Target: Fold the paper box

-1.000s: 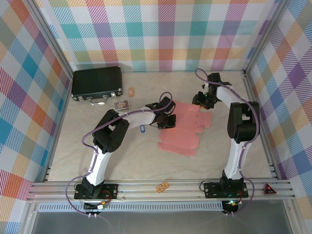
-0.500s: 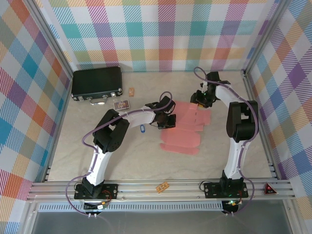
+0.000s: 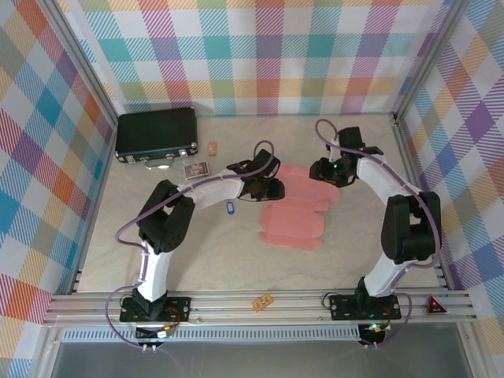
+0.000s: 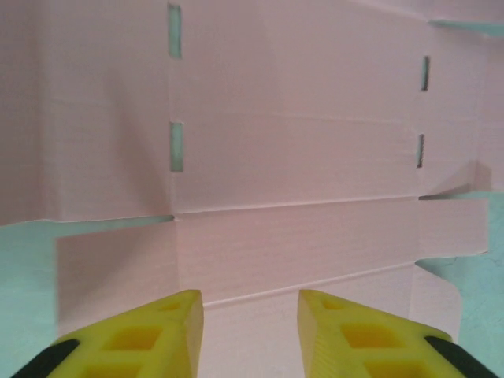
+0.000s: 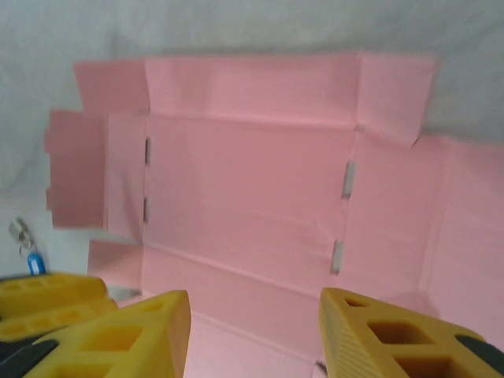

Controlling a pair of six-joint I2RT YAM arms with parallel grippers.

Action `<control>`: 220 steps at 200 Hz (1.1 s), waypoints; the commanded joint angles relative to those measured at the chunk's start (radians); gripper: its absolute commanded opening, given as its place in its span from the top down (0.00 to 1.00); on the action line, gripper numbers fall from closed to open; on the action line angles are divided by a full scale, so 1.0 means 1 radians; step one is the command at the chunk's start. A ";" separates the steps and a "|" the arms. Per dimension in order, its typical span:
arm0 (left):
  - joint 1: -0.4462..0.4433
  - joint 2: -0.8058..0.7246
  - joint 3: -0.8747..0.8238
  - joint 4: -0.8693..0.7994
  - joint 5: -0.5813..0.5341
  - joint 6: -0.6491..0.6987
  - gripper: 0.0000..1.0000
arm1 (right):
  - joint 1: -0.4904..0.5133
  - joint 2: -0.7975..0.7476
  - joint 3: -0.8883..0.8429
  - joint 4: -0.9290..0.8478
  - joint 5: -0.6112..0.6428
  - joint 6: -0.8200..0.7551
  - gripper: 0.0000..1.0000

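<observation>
The paper box (image 3: 295,224) is a flat salmon-pink die-cut sheet with flaps, lying unfolded in the middle of the table. My left gripper (image 3: 273,189) hovers over its left edge. In the left wrist view its yellow fingers (image 4: 157,331) stand apart over the creased sheet (image 4: 299,157) with nothing between them. My right gripper (image 3: 317,170) is at the sheet's far right corner. In the right wrist view this gripper (image 5: 254,323) is open above the sheet (image 5: 244,181), and the left gripper's fingers (image 5: 47,295) show at the lower left.
A black hard case (image 3: 156,135) lies at the back left, with a small card (image 3: 196,168) and an orange piece (image 3: 212,147) near it. A blue key tag (image 3: 230,209) lies just left of the sheet. Checked walls close in three sides.
My left gripper has opened from shut. The right arm has swung its elbow out to the right and brought its gripper over the sheet's far corner. The sheet lies a little flatter.
</observation>
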 commanded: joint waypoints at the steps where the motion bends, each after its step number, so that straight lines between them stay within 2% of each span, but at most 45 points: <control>1: 0.015 -0.062 -0.069 0.037 -0.068 0.000 0.61 | 0.042 -0.042 -0.076 0.037 -0.057 -0.003 0.53; 49: 0.047 -0.071 -0.125 0.044 -0.085 -0.013 0.54 | 0.104 -0.036 -0.219 0.136 -0.076 0.054 0.61; 76: 0.054 -0.047 -0.109 0.023 -0.096 -0.002 0.53 | 0.123 -0.001 -0.242 0.158 -0.053 0.069 0.63; 91: 0.055 -0.034 -0.104 0.019 -0.109 0.000 0.49 | 0.131 0.015 -0.243 0.160 -0.041 0.071 0.64; 141: 0.060 0.035 -0.062 0.003 -0.075 0.014 0.48 | 0.141 0.052 -0.241 0.155 -0.011 0.076 0.65; 178: 0.061 0.051 -0.055 0.019 -0.029 0.016 0.52 | 0.155 0.069 -0.233 0.147 -0.002 0.077 0.65; 220: 0.059 0.025 -0.073 0.058 0.001 0.029 0.66 | 0.169 0.090 -0.222 0.133 0.009 0.080 0.65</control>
